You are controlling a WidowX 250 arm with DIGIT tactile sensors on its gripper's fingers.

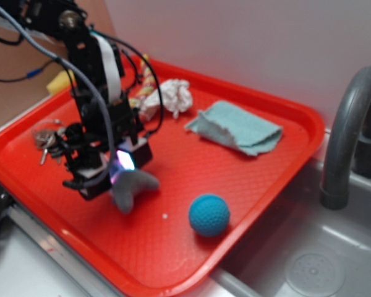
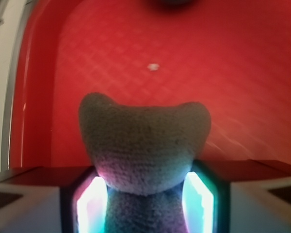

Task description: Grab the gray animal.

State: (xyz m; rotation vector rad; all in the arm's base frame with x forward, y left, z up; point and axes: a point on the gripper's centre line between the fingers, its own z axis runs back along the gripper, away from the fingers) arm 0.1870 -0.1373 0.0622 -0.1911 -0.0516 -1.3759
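A red tray (image 1: 260, 185) fills most of the exterior view, sitting beside a gray sink basin at the lower right of the frame, where a gray faucet (image 1: 349, 133) curves up along the right edge. The black robot arm reaches down from the upper left, and its gripper (image 1: 119, 176) sits low over the left-center part of the tray. The gray animal (image 1: 133, 189) is caught between the gripper's 2 pads, with its free end sticking out toward the lower center of the frame.

The wrist view shows this closely: the gray animal (image 2: 143, 145) fills the middle of the frame, its 2 rounded bumps pointing up the picture toward the bare tray (image 2: 223, 73). The lit pads (image 2: 196, 199) press against its lower sides, so the jaws are clamped on the plush. Whether the toy rests on the tray or hangs just above it cannot be told.

A blue ball (image 1: 209, 215) lies on the tray near the toy, toward the lower center. A light teal cloth (image 1: 238, 128) lies crumpled at the upper center, well apart from the gripper. A white paper wad (image 1: 173, 96) sits at the upper edge of the tray beside a striped twisted thing. A bunch of keys (image 1: 46, 141) lies at the left, partly hidden behind the arm.
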